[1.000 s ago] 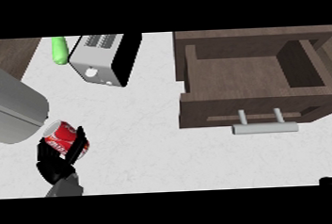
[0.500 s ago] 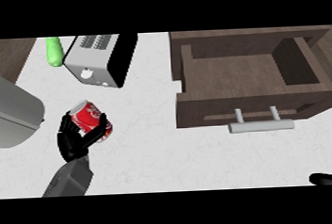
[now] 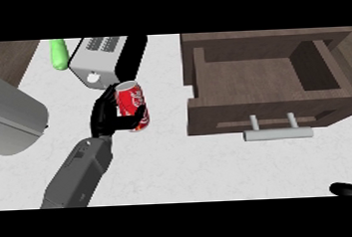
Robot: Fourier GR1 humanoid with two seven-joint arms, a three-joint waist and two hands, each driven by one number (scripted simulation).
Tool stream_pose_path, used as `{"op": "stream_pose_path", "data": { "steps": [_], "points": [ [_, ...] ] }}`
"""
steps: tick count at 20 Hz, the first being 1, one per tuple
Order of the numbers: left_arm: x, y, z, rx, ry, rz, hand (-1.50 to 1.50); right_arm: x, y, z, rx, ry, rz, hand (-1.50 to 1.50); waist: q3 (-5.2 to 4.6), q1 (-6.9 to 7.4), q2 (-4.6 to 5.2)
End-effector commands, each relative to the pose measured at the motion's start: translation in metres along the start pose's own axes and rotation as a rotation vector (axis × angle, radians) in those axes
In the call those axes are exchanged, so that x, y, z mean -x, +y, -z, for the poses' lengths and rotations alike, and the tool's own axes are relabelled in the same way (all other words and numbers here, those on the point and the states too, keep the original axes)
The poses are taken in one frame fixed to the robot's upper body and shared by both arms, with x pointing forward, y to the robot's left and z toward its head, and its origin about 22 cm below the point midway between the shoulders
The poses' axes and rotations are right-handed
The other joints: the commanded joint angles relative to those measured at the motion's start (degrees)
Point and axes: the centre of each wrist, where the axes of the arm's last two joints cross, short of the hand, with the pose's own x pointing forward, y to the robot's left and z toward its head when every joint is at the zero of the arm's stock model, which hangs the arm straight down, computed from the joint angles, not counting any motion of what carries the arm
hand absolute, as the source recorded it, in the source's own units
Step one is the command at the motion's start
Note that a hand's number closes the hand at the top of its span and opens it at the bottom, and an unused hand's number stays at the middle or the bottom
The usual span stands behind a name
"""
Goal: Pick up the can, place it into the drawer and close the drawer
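- Left hand point(image 3: 105, 116): fingers and thumb curled around the red can point(image 3: 133, 105), which it holds above the counter point(image 3: 181, 160) toward the counter's left side.
- Can: tilted, its silver top pointing up and slightly left; the palm sits on its left side, with a finger crossing its lower front.
- Step in hand, as judged: carrying the can rightward to the open drawer point(image 3: 265, 76). Done well, the can travels high enough to pass over the drawer's near front wall, then descends into the open cavity rather than onto the rim.
- Drawer: stands at the counter's right rear, pulled open, its handle point(image 3: 278, 132) facing the near edge; the can lies well apart from it, to its left.
- Toaster point(image 3: 106, 58): just behind the can, near the rear edge; a rightward path avoids it.
- Right hand point(image 3: 349, 188): only a sliver shows at the near right corner; its fingers cannot be judged.
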Motion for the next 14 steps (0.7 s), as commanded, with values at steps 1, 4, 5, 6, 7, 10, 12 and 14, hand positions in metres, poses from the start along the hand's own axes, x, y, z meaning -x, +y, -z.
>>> {"op": "stream_pose_path", "data": {
  "steps": [1, 4, 5, 6, 7, 10, 12, 14],
  "points": [
    [-0.042, -0.033, 0.031, 0.123, -0.020, 0.033, 1.50, 0.007, 0.002, -0.004, 0.018, 0.008, -0.014, -1.50, 0.05, 0.88, -0.23],
    [-0.058, -0.057, 0.037, 0.162, -0.050, 0.050, 1.50, 0.010, 0.002, -0.004, 0.023, 0.005, -0.007, -1.50, 0.04, 0.94, -0.21],
    [-0.064, -0.065, 0.029, 0.178, -0.043, 0.060, 1.50, 0.002, -0.002, 0.002, 0.034, -0.003, -0.023, -1.50, 0.06, 1.48, -0.40],
    [-0.072, -0.063, 0.040, 0.190, -0.041, 0.064, 1.50, 0.006, 0.002, 0.000, 0.042, -0.008, -0.025, -1.50, 0.04, 1.11, -0.23],
    [-0.102, -0.070, 0.043, 0.199, -0.044, 0.038, 1.50, 0.010, -0.006, -0.002, 0.039, 0.015, -0.028, -1.50, 0.08, 1.67, -0.52],
    [-0.117, -0.093, 0.058, 0.210, -0.052, 0.053, 1.50, -0.004, 0.002, -0.005, 0.028, -0.002, -0.015, -1.50, 0.03, 0.82, -0.20],
    [-0.136, -0.109, 0.047, 0.218, -0.048, 0.027, 1.50, 0.003, -0.003, -0.003, 0.031, 0.013, -0.024, -1.50, 0.05, 1.31, -0.34],
    [-0.150, -0.121, 0.045, 0.231, -0.072, 0.025, 1.50, -0.006, 0.001, 0.008, 0.032, 0.005, -0.007, -1.50, 0.03, 1.40, -0.32]
  ]
}}
